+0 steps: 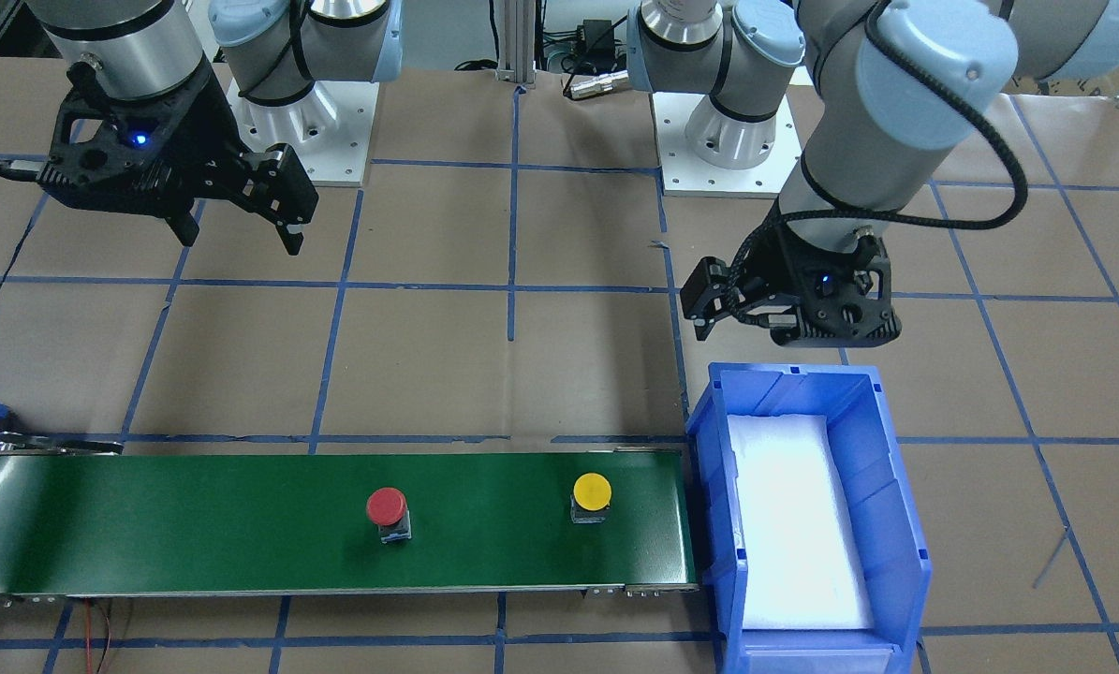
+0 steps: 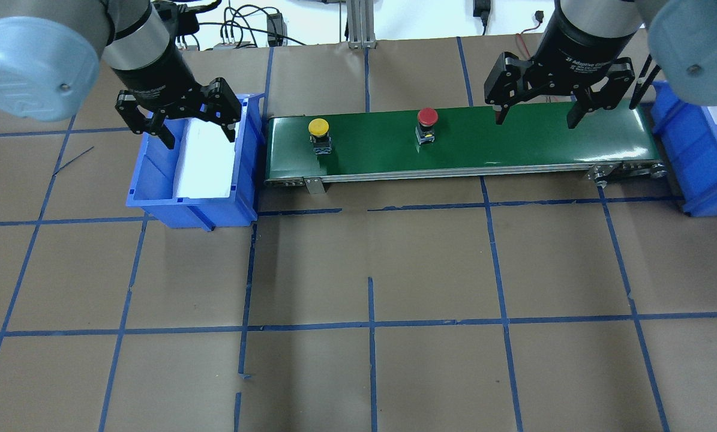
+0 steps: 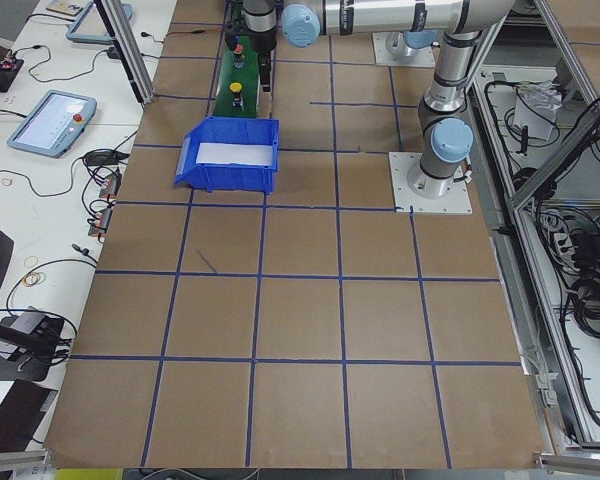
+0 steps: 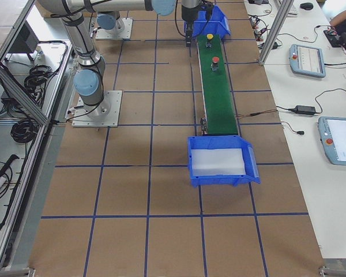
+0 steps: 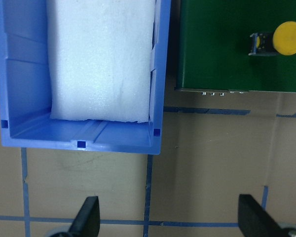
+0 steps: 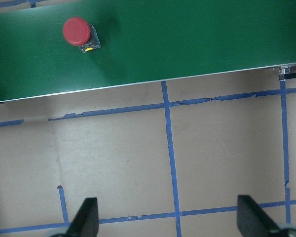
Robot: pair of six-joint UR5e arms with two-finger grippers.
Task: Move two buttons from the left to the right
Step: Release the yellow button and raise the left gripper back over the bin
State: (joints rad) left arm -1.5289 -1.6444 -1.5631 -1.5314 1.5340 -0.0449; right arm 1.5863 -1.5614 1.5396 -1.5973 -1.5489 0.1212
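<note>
The yellow button (image 1: 592, 491) stands on the green conveyor belt (image 1: 194, 524) near its left-bin end, and also shows in the overhead view (image 2: 318, 127) and the left wrist view (image 5: 289, 38). The red button (image 1: 387, 506) stands near the belt's middle, and also shows in the overhead view (image 2: 427, 116) and the right wrist view (image 6: 77, 30). My left gripper (image 2: 199, 137) is open and empty, hovering by the robot-side end of the left blue bin (image 2: 154, 204). My right gripper (image 2: 535, 122) is open and empty, above the table on the belt's robot side, right of the red button.
The left bin (image 1: 709, 421) holds a white foam pad (image 1: 798, 524). A second blue bin (image 2: 694, 150) stands at the belt's right end. The brown table surface (image 2: 370, 270) carries blue tape grid lines. The arm bases (image 1: 718, 140) stand at the back.
</note>
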